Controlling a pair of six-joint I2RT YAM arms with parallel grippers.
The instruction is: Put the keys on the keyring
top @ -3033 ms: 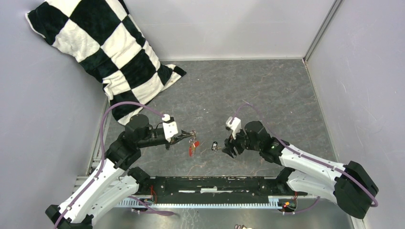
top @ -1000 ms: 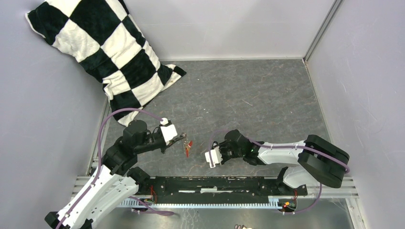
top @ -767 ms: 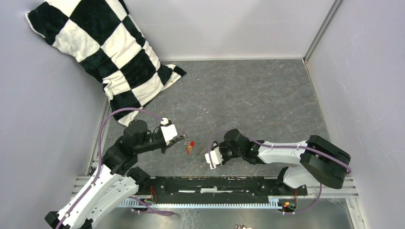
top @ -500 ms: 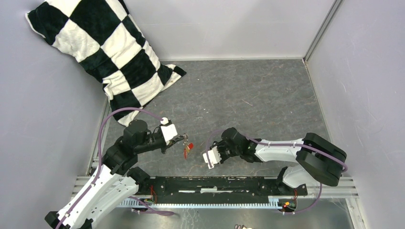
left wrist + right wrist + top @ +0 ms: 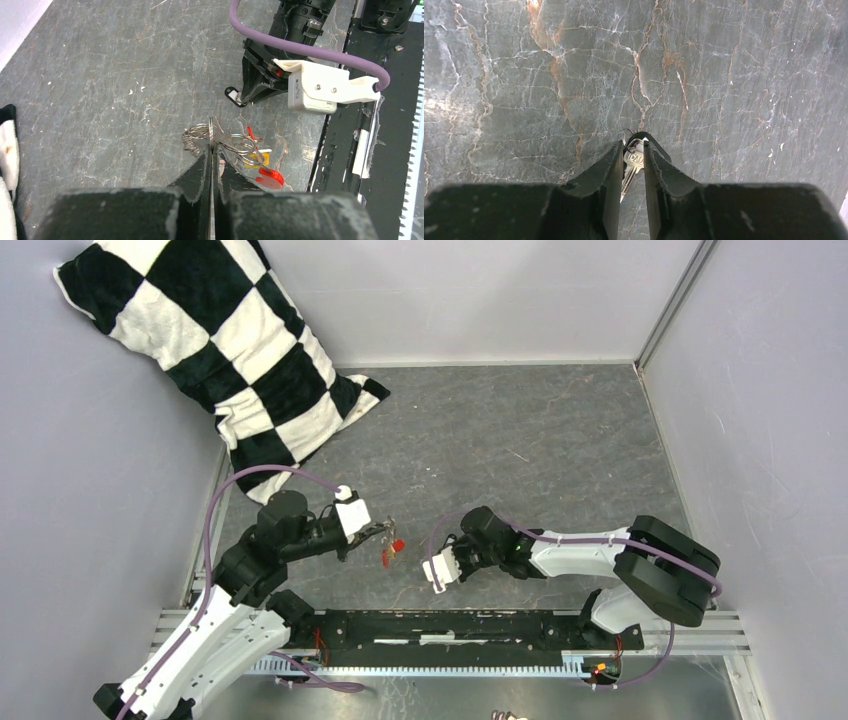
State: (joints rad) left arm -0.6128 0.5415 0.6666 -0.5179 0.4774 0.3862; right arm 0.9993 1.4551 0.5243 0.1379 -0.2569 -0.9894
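Note:
My left gripper (image 5: 211, 141) is shut on the thin metal keyring (image 5: 212, 126), seen edge-on above the fingertips. Small wire loops hang beside it with a red-headed key (image 5: 270, 177) and a yellow-headed key (image 5: 260, 159). In the top view the left gripper (image 5: 386, 532) holds this bunch, with the red key (image 5: 397, 544) well off the floor. My right gripper (image 5: 634, 150) is closing on the black-headed key (image 5: 632, 161), whose silvery blade points back between the fingers. It faces the keyring from the right (image 5: 441, 546), a short gap away. The key's black head (image 5: 232, 95) also shows in the left wrist view.
A black-and-white checkered pillow (image 5: 200, 340) leans in the far left corner. Grey walls close in the floor on three sides. A black rail (image 5: 450, 625) runs along the near edge between the arm bases.
My right gripper turned over, then moved down and left to the black key. My left gripper drew back slightly and is still moving slowly.

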